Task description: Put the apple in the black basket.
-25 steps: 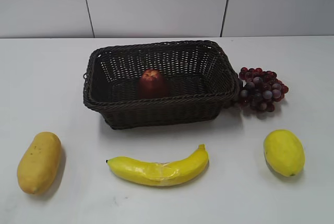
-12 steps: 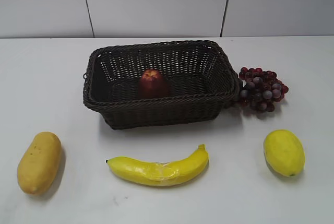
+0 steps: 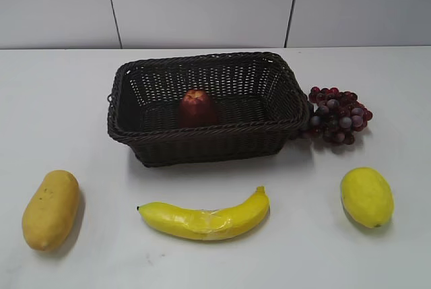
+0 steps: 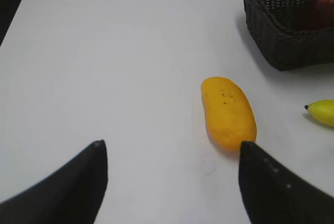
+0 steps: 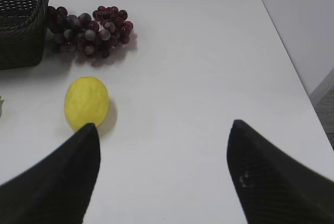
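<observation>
In the exterior view the apple (image 3: 197, 106) sits inside the black basket (image 3: 205, 145), grapes (image 3: 338, 116) touching its right side. The left wrist view shows the left gripper (image 4: 172, 182) spread wide above a mango (image 4: 228, 112). The right wrist view shows the right gripper (image 5: 162, 177) spread wide near a lemon (image 5: 86, 103).

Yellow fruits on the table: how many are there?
3, all outside the basket: a mango front left, a banana front middle, a lemon front right. None seems hidden.
</observation>
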Action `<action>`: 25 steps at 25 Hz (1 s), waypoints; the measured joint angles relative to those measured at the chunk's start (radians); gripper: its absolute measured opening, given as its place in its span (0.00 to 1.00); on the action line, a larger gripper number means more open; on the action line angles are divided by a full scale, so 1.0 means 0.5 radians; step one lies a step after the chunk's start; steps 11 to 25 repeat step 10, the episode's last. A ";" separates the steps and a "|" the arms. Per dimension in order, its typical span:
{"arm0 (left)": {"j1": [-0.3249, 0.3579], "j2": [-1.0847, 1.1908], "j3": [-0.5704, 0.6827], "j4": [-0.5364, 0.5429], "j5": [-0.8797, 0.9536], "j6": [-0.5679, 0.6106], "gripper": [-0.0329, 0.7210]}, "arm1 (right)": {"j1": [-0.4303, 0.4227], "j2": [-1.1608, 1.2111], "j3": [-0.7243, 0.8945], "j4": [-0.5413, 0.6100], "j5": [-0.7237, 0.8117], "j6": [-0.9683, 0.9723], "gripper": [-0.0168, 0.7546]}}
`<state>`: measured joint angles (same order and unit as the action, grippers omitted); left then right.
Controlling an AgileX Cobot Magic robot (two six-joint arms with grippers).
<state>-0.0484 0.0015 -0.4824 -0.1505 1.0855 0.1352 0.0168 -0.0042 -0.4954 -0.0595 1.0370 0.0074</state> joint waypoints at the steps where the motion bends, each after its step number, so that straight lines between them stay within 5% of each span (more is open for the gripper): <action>1: 0.000 -0.007 0.000 0.000 0.004 0.000 0.82 | 0.000 0.000 0.000 0.000 0.000 0.000 0.76; 25: 0.000 -0.011 0.000 -0.002 0.002 0.000 0.82 | 0.000 0.000 0.000 0.000 0.000 0.000 0.76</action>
